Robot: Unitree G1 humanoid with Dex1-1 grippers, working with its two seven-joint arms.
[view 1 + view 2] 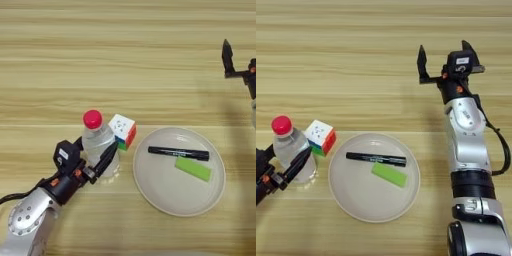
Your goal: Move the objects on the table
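Note:
A clear bottle (98, 144) with a red cap stands upright on the table (125, 55) at the lower left. My left gripper (94, 159) is shut on the bottle's lower body, with one black finger (107, 157) on its right side. A black marker (178, 153) and a green block (193, 169) lie side by side in the cream plate (150, 186). My right gripper (442, 49) hovers open over bare wood at the right, far from all of these and holding nothing.
A small multicoloured cube (123, 131) sits just right of the bottle, nearly touching it, between the bottle and the plate's rim. My right forearm (468, 145) runs down the right side of the table.

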